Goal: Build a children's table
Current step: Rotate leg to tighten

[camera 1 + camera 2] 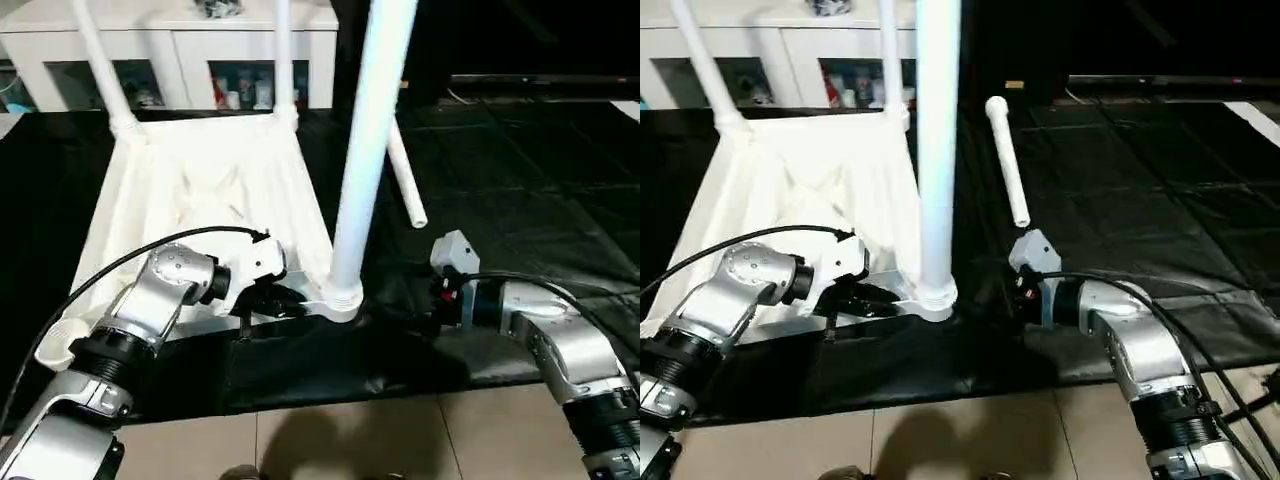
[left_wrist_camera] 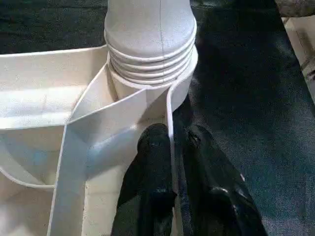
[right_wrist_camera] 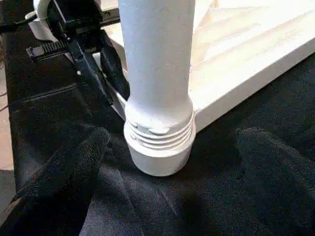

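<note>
I see my left gripper (image 2: 172, 162) pinching the white plastic ribbed tabletop's rim (image 2: 170, 105); at three o'clock, my right gripper (image 3: 170, 162) gapes wide around the white tubular leg (image 3: 157, 73).

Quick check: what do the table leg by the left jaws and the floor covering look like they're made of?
Table leg: looks like white moulded plastic, smooth with a slight sheen, thread ridges moulded into its end. Floor covering: seems a thin black sheet, maybe plastic film or coated fabric; it wrinkles and glints. Exact material unclear.

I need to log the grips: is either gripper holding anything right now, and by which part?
The left gripper pinches the table top by its rim wall beside the corner socket. The right gripper is open, holding nothing.
</note>
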